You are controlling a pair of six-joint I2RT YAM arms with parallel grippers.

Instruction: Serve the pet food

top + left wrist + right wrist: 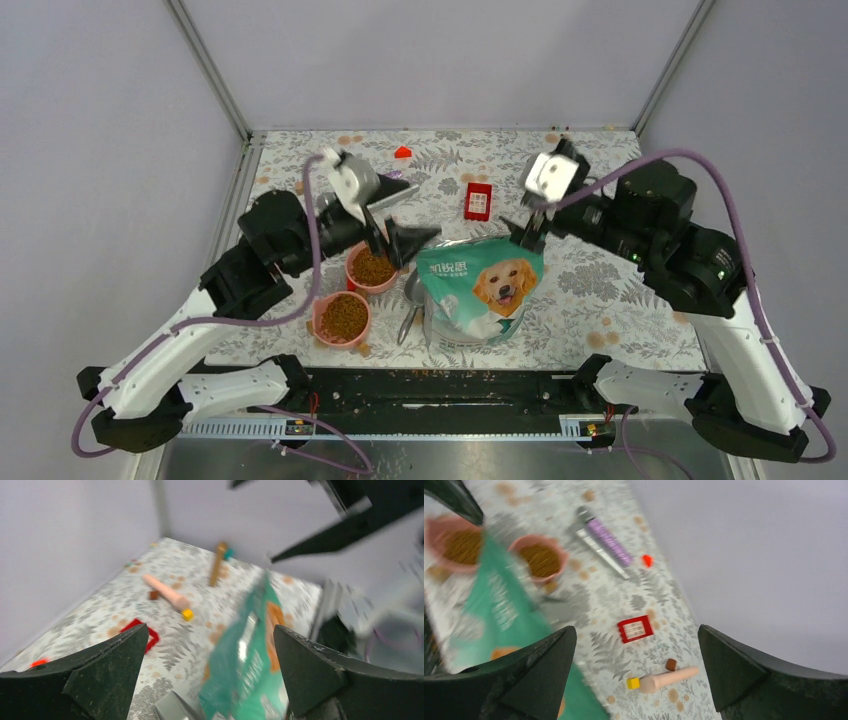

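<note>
The teal-green and silver foil pouch [480,290], centre frame, looks soft and slippery — pinch its top rim — while left gripper [210,630] and right gripper [636,629] both gape empty.

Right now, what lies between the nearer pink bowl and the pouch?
A silvery utensil, apparently a scoop, lies between the bowl and the pouch; the top external view shows it.

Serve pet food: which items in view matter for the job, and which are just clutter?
Job: dog-print pouch, kibble, near pink bowl, far pink bowl, silvery scoop.
Clutter: red window block, small red block, peach cylinder, yellow block, brown block.
</note>
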